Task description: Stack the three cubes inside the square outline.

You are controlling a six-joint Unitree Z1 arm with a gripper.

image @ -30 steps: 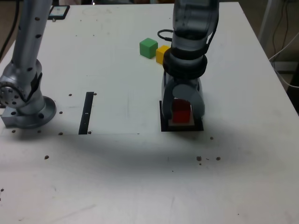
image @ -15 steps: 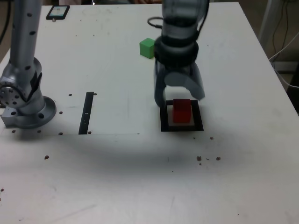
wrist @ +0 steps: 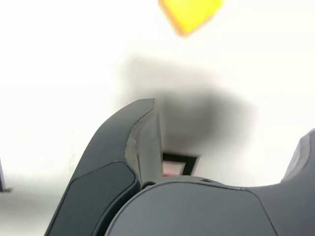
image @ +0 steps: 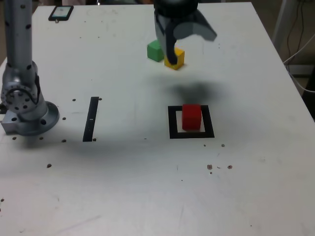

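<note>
My gripper (image: 193, 48) is spread wide with nothing in it, and its low finger could bump the yellow cube (image: 174, 59) if I swing too low.

big white table (image: 123, 172) w/ small dark spots | flat black strip (image: 91, 119) on it | dark phone (image: 61, 13) nr far edge | thin wires (image: 294, 64) at ext. view's right | soft shadow on top

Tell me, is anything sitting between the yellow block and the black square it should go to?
Nothing visible: only bare table and a shadow lie between the yellow cube and the square outline.
</note>
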